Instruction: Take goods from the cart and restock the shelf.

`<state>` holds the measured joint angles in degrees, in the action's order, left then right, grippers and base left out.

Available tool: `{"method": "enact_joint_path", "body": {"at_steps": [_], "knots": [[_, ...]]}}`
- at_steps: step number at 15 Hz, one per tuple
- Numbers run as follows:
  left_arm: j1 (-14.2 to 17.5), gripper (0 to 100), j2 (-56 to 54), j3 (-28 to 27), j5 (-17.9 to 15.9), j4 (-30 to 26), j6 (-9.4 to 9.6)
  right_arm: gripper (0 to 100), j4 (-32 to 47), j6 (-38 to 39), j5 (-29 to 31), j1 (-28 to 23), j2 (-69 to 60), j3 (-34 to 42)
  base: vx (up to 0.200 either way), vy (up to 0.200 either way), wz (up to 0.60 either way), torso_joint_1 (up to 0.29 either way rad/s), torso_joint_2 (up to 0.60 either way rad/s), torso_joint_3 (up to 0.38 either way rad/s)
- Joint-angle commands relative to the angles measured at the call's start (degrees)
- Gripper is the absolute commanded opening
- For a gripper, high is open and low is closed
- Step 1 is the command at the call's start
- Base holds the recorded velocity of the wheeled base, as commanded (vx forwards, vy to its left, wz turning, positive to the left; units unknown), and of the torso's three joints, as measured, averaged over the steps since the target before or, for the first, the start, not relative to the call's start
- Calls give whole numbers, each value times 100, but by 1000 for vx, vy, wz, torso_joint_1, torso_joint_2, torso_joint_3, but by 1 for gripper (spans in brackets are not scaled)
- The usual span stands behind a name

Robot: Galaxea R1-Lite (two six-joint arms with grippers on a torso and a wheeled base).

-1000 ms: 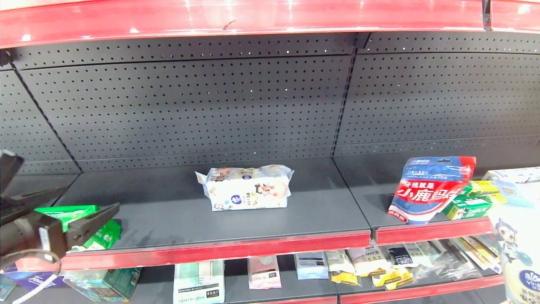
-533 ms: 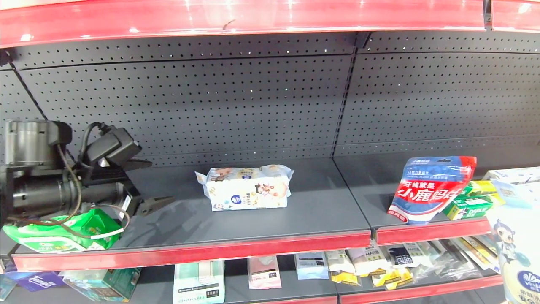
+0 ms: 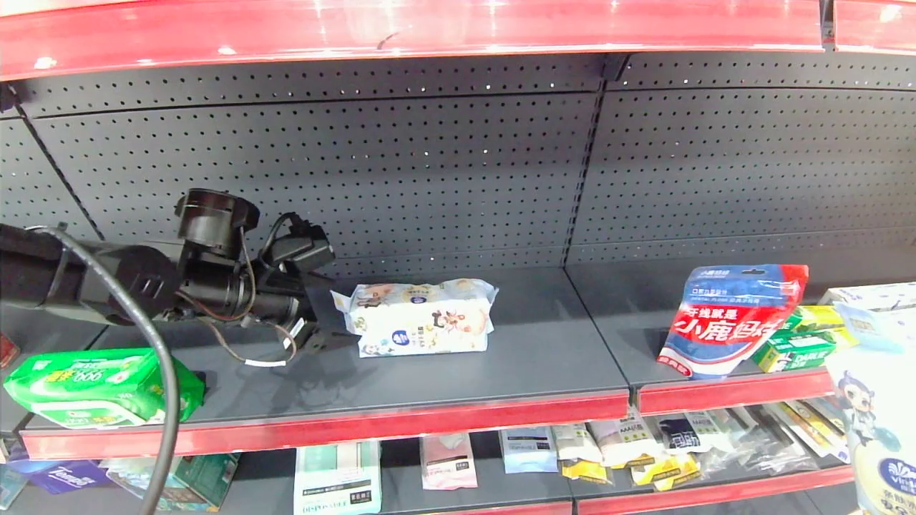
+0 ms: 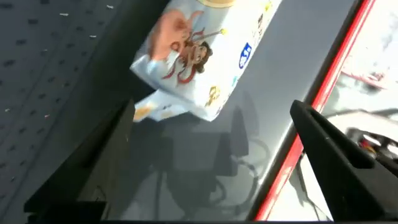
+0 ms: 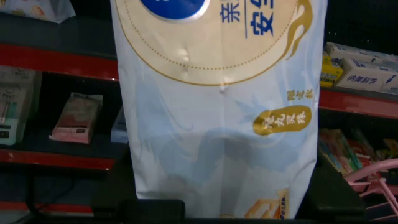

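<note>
My left gripper (image 3: 328, 309) stands open on the middle shelf (image 3: 501, 365), just left of a white printed tissue pack (image 3: 418, 318). In the left wrist view its open fingers (image 4: 336, 162) point at that pack (image 4: 199, 56), which lies just beyond their tips. A green pack (image 3: 100, 386) lies on the shelf's left end, apart from the arm. My right gripper (image 5: 224, 208) is shut on a tall white bag (image 5: 217, 112), which also shows at the lower right of the head view (image 3: 880, 422).
A red and blue pouch (image 3: 730, 318) leans on green boxes (image 3: 794, 347) on the right shelf section. A red lip (image 3: 358, 425) runs along the shelf front. Several small packs (image 3: 615, 447) lie on the shelf below. A pegboard back wall (image 3: 429, 179) closes the shelf.
My left arm has swung from the green pack at the left end, down and right along the shelf, to the white tissue pack. The green pack stays lying where it was.
</note>
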<state>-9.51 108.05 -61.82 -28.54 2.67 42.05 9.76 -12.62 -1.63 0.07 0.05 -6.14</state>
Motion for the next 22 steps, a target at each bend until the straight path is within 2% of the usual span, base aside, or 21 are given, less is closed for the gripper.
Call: {"method": "enact_joint_path", "body": {"at_steps": [1, 3, 7, 9, 13, 14, 17, 22], "knots": [[-34, 100, 595, -656, -3, -197, 120, 0, -1, -4, -4, 1, -5, -1, 0, 0, 0, 0, 0, 0], [-51, 100, 911, -1245, -11, -416, 146, 0, -1, -4, 5, 1, -5, -1, 0, 0, 0, 0, 0, 0], [-69, 100, 1245, -1878, -20, -812, 172, 0, -1, -4, 14, 1, -5, -1, 0, 0, 0, 0, 0, 0], [-69, 100, 1403, -2106, -20, -1084, 339, 0, -1, -4, 23, 1, -5, -1, 0, 0, 0, 0, 0, 0], [-86, 100, 1650, -2370, -20, -1207, 366, 0, -1, -4, 23, 1, -5, -1, 0, 0, 0, 0, 0, 0], [-95, 100, 1790, -2572, -20, -1269, 366, 0, -1, -4, 23, 1, -5, -1, 0, 0, 0, 0, 0, 0], [-306, 100, 1913, -2906, -82, -1638, 366, 0, -1, -4, 23, 1, -5, -1, 0, 0, 0, 0, 0, 0], [-464, 100, 2019, -2959, -143, -1867, 366, 0, -1, -21, 23, 1, -5, -10, 0, 0, 0, 0, 0, 0]]}}
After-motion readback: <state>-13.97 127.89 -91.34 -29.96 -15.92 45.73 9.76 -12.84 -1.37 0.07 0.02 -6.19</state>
